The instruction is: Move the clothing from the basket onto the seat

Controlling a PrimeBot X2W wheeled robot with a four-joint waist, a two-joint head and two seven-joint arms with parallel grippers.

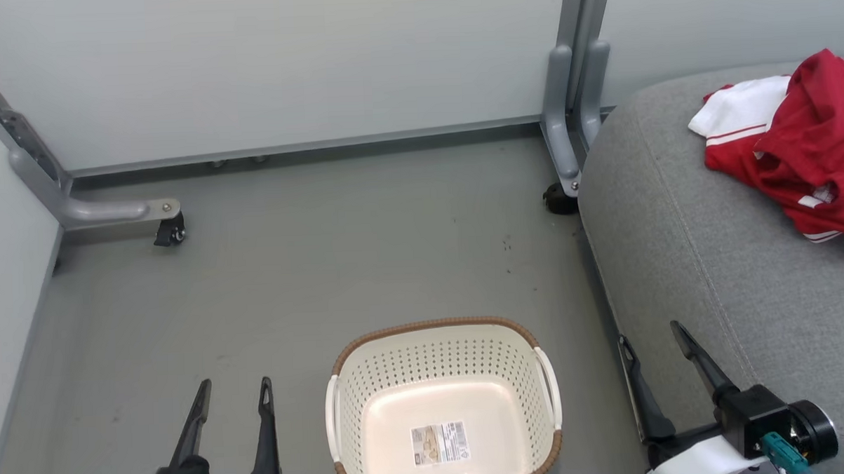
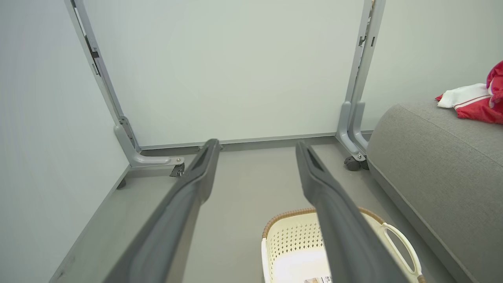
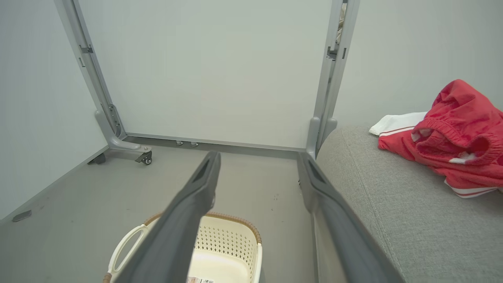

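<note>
Clothing point(image 1: 812, 146) on seat point(image 1: 675, 256), well past R end effector point(image 1: 648, 333); L end effector point(image 1: 234, 385) farther; both spread, empty.

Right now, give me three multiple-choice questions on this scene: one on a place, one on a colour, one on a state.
1. The laundry basket's rim is: A blue, B brown, C black.
2. The red and white clothing lies: A in the basket, B on the grey seat, C on the floor.
3. The left tool and right tool are: A open, B shut on clothing, C shut on nothing.
Answers: 1 B, a woven-look brown band; 2 B, heaped on the seat; 3 A, jaws stand apart, nothing between.
</note>
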